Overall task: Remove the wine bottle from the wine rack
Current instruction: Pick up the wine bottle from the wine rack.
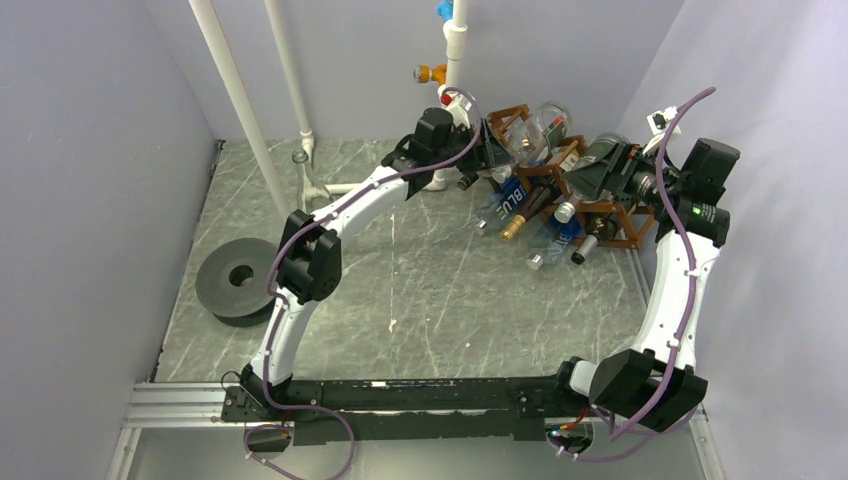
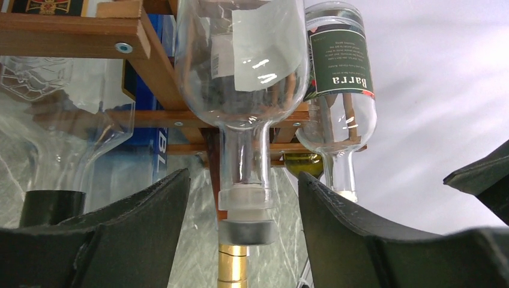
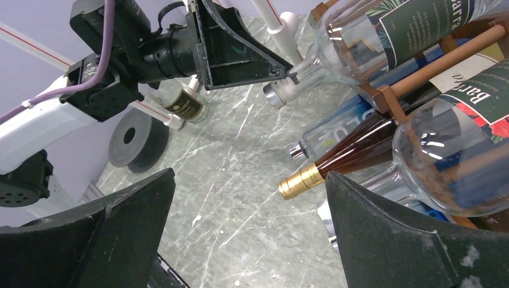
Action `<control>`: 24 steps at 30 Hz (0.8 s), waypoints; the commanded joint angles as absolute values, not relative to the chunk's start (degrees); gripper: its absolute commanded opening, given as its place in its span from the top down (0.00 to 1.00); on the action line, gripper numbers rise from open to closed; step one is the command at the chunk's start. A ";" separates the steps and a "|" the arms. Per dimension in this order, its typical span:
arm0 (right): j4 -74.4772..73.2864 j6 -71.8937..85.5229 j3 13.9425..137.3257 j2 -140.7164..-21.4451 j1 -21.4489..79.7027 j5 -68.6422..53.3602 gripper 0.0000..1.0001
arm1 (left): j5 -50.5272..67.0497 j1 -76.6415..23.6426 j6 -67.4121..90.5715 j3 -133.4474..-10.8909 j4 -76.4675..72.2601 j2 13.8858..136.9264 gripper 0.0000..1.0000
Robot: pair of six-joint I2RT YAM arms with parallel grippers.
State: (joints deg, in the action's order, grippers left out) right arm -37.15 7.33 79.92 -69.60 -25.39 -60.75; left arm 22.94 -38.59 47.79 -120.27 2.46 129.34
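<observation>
Closest to my left wrist lens, the dark fingers (image 2: 150,216) of the left gripper (image 2: 243,183) are standing spread wide, one on each side of the neck of the wine bottle (image 2: 240,66). Daylight is showing on both sides, so nothing is being pinched yet. I am reading this as lining up for a grasp on the neck, the narrowest part sticking out of the wine rack (image 2: 72,36). That bottle, clear glass with a grey cap, is lying in a cell near the rack's left end, its neck pointing out of the front toward my fingers. Just right of it in the rack a second clear bottle (image 2: 339,90), labelled Barra, is resting the same way, and a gold-foiled brown bottle (image 3: 303,179) is poking out of a lower cell. By the rack's right end the right gripper (image 3: 249,198) is hovering, also spread and holding nothing. I am judging it is waiting there to steady the frame, since a pull on one neck could drag the rack or jostle the neighbouring bottles.
</observation>
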 commanded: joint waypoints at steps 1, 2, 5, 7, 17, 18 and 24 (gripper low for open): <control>-35.22 8.09 80.54 -68.32 -25.71 -62.67 0.00 | 18.34 -40.13 47.97 -124.86 4.65 129.90 0.29; -35.38 8.04 80.71 -68.32 -25.70 -62.74 0.00 | 17.10 -40.29 48.05 -124.90 4.76 129.98 0.30; -35.76 8.00 81.28 -68.33 -25.68 -62.84 0.00 | 14.99 -40.48 48.49 -125.87 5.37 130.52 0.31; -35.86 7.92 81.39 -68.28 -25.72 -62.89 0.00 | 14.24 -40.64 48.59 -126.91 5.66 131.12 0.31; -35.95 8.07 81.56 -68.21 -25.73 -62.93 0.00 | 13.58 -41.26 50.16 -128.50 5.52 133.33 0.35; -35.95 8.07 81.56 -68.17 -25.69 -62.93 0.00 | 13.62 -41.26 50.18 -128.84 5.54 133.57 0.35; -35.95 8.08 81.39 -68.07 -25.71 -62.93 0.00 | 13.56 -41.72 50.82 -129.73 5.17 134.59 0.38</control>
State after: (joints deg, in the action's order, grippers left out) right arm -37.19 7.57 79.92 -69.60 -25.43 -61.87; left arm 14.24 -41.06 50.04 -126.69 5.91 133.86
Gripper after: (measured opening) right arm 0.994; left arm 0.636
